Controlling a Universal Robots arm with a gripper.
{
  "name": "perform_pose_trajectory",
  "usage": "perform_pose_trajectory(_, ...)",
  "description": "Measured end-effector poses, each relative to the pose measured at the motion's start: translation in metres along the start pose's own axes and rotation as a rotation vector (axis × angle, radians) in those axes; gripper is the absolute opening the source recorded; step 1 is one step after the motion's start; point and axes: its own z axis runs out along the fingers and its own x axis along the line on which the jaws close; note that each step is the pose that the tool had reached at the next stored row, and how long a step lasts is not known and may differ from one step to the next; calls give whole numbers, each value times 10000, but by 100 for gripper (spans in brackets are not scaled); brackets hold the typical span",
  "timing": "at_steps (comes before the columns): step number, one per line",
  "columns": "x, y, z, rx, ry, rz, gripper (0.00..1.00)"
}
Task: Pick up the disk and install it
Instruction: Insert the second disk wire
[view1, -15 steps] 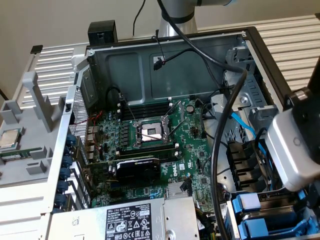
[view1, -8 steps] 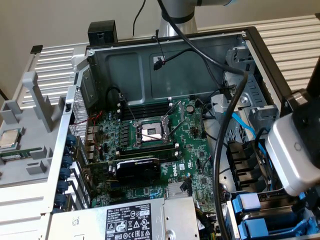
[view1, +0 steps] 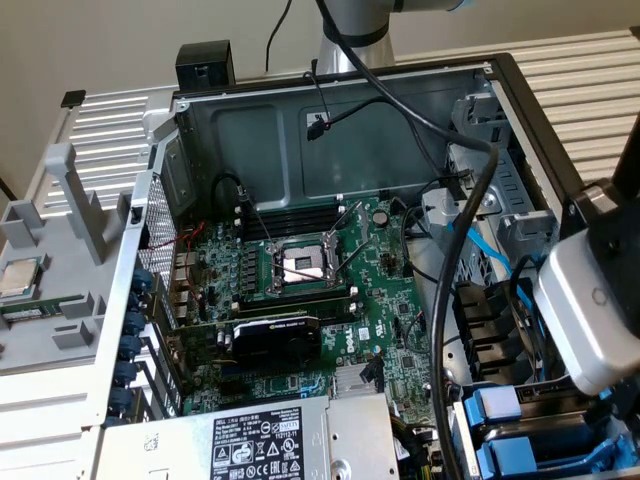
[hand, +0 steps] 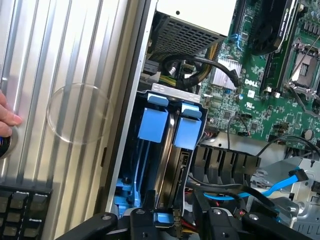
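Two blue-fronted carriers stand side by side in the drive bay at the case's corner. I take the one nearer the motherboard to be the disk (hand: 187, 130) (view1: 495, 405). It sits edge-up, its metal body running back toward my gripper (hand: 177, 225). The other carrier (hand: 152, 122) (view1: 500, 455) sits beside it, nearer the case wall. My gripper hangs right over the bay's near end, with a small blue carrier part directly beneath it. Whether it touches the disk I cannot tell. In the exterior view my wrist's pale housing (view1: 590, 310) hovers above the bay and hides the gripper.
The open case holds a green motherboard (view1: 300, 270), a grey power-supply box (view1: 260, 440) and black cables (hand: 200, 67). Blue data cables (hand: 280, 182) lie beside the bay. Outside the case, a person's hand (hand: 7, 117) rests on the ridged surface near a keyboard (hand: 22, 210).
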Motion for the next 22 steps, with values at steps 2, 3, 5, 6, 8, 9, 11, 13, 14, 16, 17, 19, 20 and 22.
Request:
perform_pose_trajectory(2, 1, 0, 1, -3, 1, -5, 42)
perform_pose_trajectory(3, 1, -2, 2, -5, 0, -12, 42)
perform_pose_trajectory(5, 2, -5, 4, -9, -2, -16, 40)
perform_pose_trajectory(6, 3, -6, 5, -14, -3, -17, 33)
perform_pose_trajectory(8, 4, -8, 9, -23, -6, -16, 33)
perform_pose_trajectory(9, 5, -9, 12, -30, -8, -16, 33)
perform_pose_trajectory(11, 7, -15, 16, -50, -11, -14, 33)
perform_pose_trajectory(13, 7, -18, 24, -64, -19, -9, 33)
perform_pose_trajectory(14, 7, -23, 26, -68, -20, -12, 33)
perform_pose_trajectory(16, 2, -28, 28, -73, -18, -17, 33)
perform_pose_trajectory(17, -1, -30, 31, -75, -19, -22, 33)
perform_pose_trajectory(19, -6, -33, 36, -80, -22, -39, 33)
perform_pose_trajectory(20, -6, -32, 38, -87, -25, -50, 33)
perform_pose_trajectory(22, -10, -33, 43, -104, -29, -95, 33)
